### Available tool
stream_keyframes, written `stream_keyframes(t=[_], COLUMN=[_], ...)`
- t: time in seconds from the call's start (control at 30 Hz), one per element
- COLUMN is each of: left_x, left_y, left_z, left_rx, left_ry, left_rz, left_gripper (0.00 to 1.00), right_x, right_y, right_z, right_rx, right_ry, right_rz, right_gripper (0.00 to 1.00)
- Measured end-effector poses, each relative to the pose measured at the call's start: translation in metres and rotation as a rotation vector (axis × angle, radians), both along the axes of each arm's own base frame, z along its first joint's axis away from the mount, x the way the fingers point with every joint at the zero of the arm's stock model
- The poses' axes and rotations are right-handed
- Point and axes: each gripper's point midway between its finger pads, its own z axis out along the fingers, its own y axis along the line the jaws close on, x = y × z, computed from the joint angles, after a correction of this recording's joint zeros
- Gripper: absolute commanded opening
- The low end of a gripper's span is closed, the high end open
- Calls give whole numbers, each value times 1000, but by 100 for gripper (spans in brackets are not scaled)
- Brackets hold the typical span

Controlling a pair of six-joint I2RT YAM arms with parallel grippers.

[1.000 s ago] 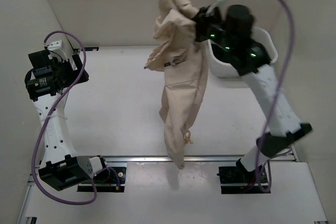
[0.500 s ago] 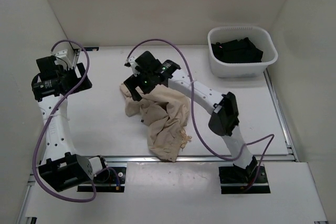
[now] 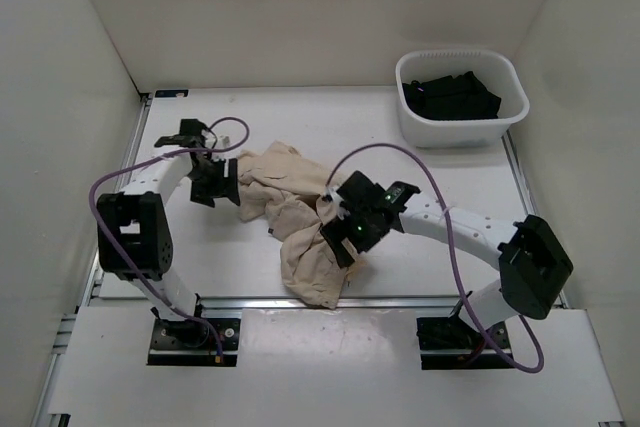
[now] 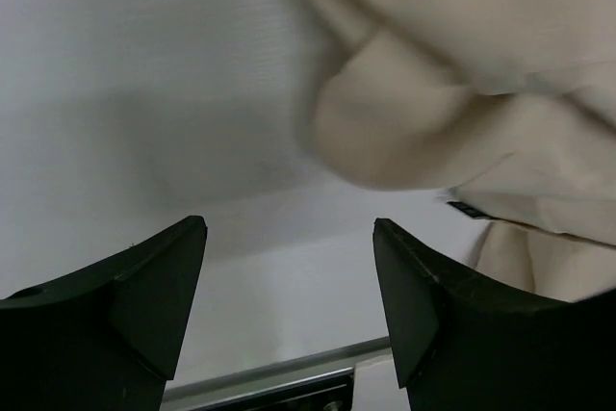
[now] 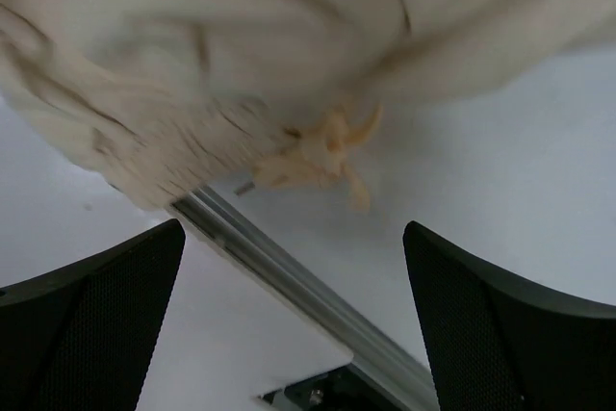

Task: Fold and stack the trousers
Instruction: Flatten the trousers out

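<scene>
The beige trousers lie in a crumpled heap on the white table, between the two arms. My left gripper hangs at the heap's left edge. In the left wrist view that gripper is open over bare table, and a rounded fold of the trousers lies just ahead to the right. My right gripper is low over the heap's right side. In the right wrist view it stands wide open and holds nothing. The trousers and their knotted drawstring lie just ahead of its fingertips.
A white bin with dark garments stands at the back right. A metal rail runs along the near edge of the table, close under the heap's front. White walls close in the left, back and right sides.
The right gripper lowered the trousers it held high to the table and let go; they lie in a heap, and the arm moved to its right side. The left arm swung in to the heap's left edge.
</scene>
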Motion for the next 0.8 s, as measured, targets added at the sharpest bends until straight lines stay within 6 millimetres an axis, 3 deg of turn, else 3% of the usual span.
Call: stream_keyframes(t=[0.1, 0.2, 0.27, 0.33, 0.37, 0.43, 0.5, 0.6, 0.67, 0.73, 0.8], left_x=[3, 6, 5, 4, 3, 3, 7, 14, 15, 16, 16], left_y=[-33, -50, -55, -59, -60, -62, -62, -57, -48, -35, -18], left_z=[-6, -17, -31, -46, -51, -55, -52, -43, -30, -9, 19], left_rx=[-38, -81, -110, -133, -142, -154, -154, -130, -96, -56, -6], left_ry=[-9, 6, 47, 95, 112, 129, 123, 87, 53, 3, -73], left_rz=[-93, -131, -131, -134, -130, -137, -137, -130, -114, -87, -52], left_gripper=[82, 71, 45, 15, 15, 15, 15, 15, 15, 15, 15], right_x=[-27, -24, -19, -18, -18, -13, -9, -6, -1, 9, 30], right_y=[-29, -20, -3, 12, 18, 34, 41, 37, 22, -3, -35], right_z=[-38, -41, -44, -58, -67, -73, -81, -82, -78, -68, -43], right_rx=[-87, -34, 21, 38, 34, 51, 38, 17, -20, -71, -111], right_ry=[116, 134, 144, 175, 200, 226, 246, 269, 265, 254, 216], right_rz=[-33, -76, -102, -126, -139, -169, -197, -234, -265, -320, -404], right_gripper=[99, 99, 96, 86, 61, 27, 1, 0, 0, 0, 0])
